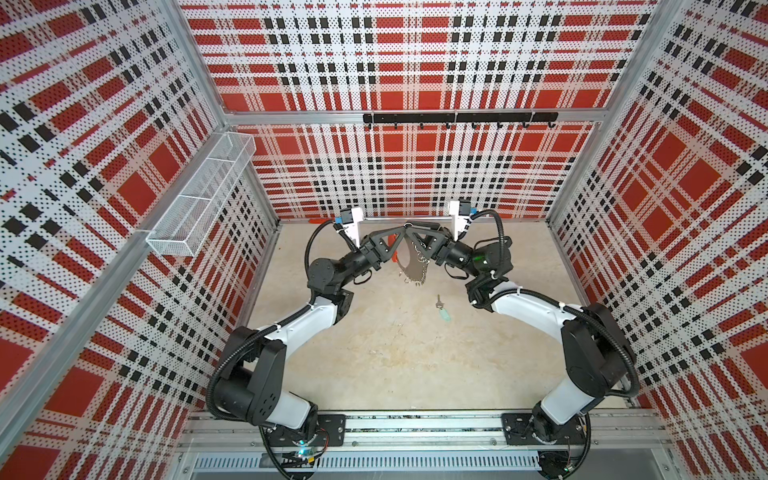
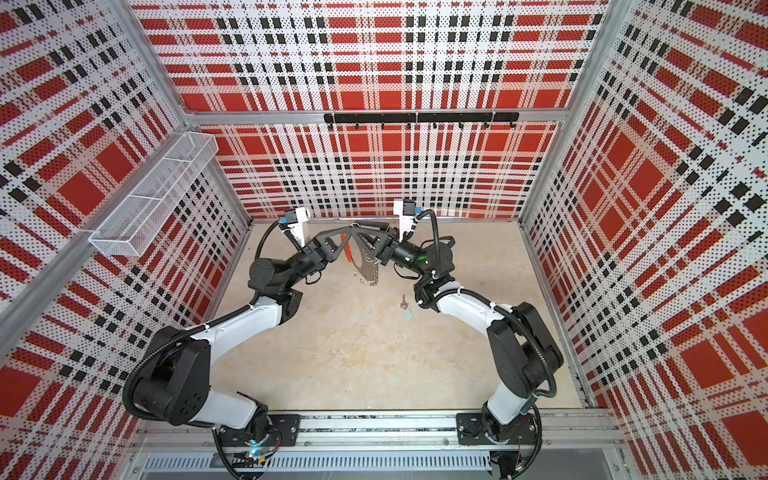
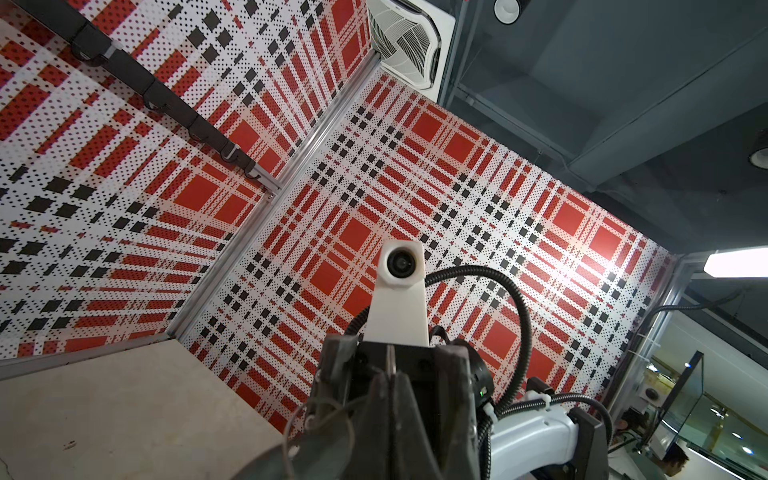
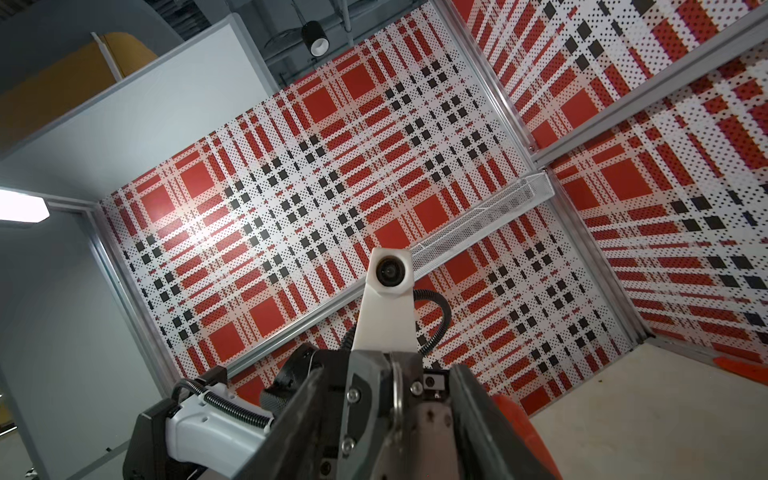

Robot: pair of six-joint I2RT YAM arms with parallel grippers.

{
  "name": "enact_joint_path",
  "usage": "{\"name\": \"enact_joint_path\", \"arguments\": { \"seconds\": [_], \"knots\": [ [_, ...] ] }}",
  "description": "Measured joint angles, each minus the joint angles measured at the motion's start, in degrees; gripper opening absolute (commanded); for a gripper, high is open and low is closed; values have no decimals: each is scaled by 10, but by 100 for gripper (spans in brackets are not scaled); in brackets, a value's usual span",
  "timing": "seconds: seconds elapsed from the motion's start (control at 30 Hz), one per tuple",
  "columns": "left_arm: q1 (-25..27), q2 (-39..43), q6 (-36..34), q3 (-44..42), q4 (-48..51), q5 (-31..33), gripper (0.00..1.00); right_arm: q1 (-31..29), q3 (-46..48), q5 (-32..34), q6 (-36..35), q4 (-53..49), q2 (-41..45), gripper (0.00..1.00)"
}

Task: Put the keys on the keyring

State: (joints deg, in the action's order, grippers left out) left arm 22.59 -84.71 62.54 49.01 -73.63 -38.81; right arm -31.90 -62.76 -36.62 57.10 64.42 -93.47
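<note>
Keys (image 1: 440, 306) lie flat on the table (image 1: 374, 353), near and right of the 2 pincers, long axis far-to-near with the tag at the near end. I judge the right gripper (image 1: 417, 230) closer, its jaws parted. Left gripper (image 1: 402, 227) pinches the keyring (image 1: 410, 270) aloft at far centre.

Robot lab, test cell, not a home or shop. Left arm (image 1: 299, 324) and right arm (image 1: 528, 307) are bolted to an aluminium rail (image 1: 415, 424) at the front of a bare table (image 1: 395, 365). The booth is walled with perforated plaid panels (image 1: 415, 62) on a metal frame (image 1: 291, 118). A wire basket (image 1: 199, 195) hangs on the left wall and a hook bar (image 1: 457, 117) on the back. There is a camera (image 3: 401, 262) on a wrist mount. Above the walls are a ceiling air-con unit (image 3: 409, 39), a dark open ceiling and a spot lamp (image 4: 316, 41). Beyond are a glass partition (image 3: 685, 399) and a person (image 3: 675, 463).
</note>
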Motion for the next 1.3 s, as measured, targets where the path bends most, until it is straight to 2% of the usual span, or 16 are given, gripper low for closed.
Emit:
{"name": "enact_joint_path", "arguments": {
  "seconds": [0.13, 0.3, 0.47, 0.63, 0.77, 0.87, 1.07, 1.3],
  "knots": [
    [0, 0, 0, 0, 0, -7, 0, 28, -24, -30, -35, -83, 14, 50],
    [0, 0, 1, 0, 0, -14, 0, 40, -71, -85, -72, -182, 14, 36],
    [0, 0, 2, 0, 1, -17, 0, 40, -81, -127, -86, -226, 14, 24],
    [0, 0, 3, 0, 4, -21, 0, 41, -78, -138, -93, -241, 16, 25],
    [0, 0, 3, 0, 5, -23, 0, 54, -55, -135, -98, -252, 31, 34],
    [0, 0, 3, 0, 9, -23, 0, 70, -51, -135, -104, -264, 47, 37],
    [1, 0, 3, 1, 16, -23, 0, 79, -51, -140, -119, -277, 79, 36],
    [5, 0, 2, 2, 21, -24, 0, 68, -54, -162, -121, -283, 76, 35]
  ]
}}
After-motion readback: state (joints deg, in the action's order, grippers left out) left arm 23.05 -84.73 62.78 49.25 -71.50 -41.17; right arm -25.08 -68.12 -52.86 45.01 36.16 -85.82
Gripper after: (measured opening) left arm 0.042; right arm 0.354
